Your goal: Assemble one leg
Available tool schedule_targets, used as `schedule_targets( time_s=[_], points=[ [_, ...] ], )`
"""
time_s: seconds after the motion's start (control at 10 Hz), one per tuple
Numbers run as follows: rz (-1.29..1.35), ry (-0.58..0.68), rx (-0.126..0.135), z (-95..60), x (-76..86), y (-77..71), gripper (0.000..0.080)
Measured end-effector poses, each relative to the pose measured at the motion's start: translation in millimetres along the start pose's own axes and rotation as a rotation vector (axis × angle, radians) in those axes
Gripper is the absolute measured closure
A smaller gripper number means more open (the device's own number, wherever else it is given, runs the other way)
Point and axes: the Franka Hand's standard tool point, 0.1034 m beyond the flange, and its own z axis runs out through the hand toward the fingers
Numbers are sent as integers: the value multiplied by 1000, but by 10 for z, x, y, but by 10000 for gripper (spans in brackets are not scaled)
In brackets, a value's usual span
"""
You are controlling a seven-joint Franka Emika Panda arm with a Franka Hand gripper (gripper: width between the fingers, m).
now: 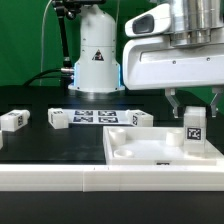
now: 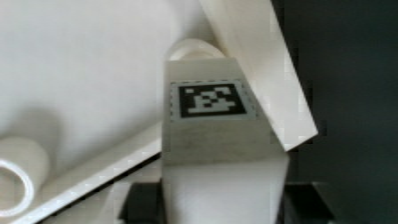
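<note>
**A:** What filled most of the scene?

**B:** The black desk point(image 1: 30, 145). The arm point(image 1: 97, 55) rose from the far edge on a white base and reached over toward the exterior view's right.

**A:** And the biggest loose part?

**B:** A flat white panel point(image 1: 140, 152) lay along the near edge of the desk, toward the corner on the exterior view's right. Behind it, about midway along the desk, was the marker board point(image 1: 95, 117), lying flat.

**A:** Where was the leg?

**B:** The leg point(image 1: 194, 128) stood upright on the panel, close to the panel's near corner on the exterior view's right. I could not tell whether it was fixed there or only resting.

**A:** Was the gripper pinching it?

**B:** Yes. The gripper point(image 1: 193, 105) hung straight above with its fingers closed on the top of the leg. The exterior view showed a finger on each side. In the wrist view the leg ran up the middle, with the dark fingers point(image 2: 139, 198) flanking it.

**A:** Anything smaller?

**B:** A loose post point(image 1: 12, 120) lay near the desk edge on the exterior view's left. A second post point(image 1: 58, 119) sat just beside the marker board, and a third post point(image 1: 140, 118) sat at the board's other end. Smallest of all was the square black-and-white tag point(image 2: 212, 100) on the leg's face.
</note>
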Motion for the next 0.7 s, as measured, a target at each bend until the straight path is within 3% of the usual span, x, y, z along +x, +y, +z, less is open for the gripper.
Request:
schedule_targets(
  time_s=[0.7],
  points=[
    [556, 14, -4, -8, -18, -42, 507]
  ],
)
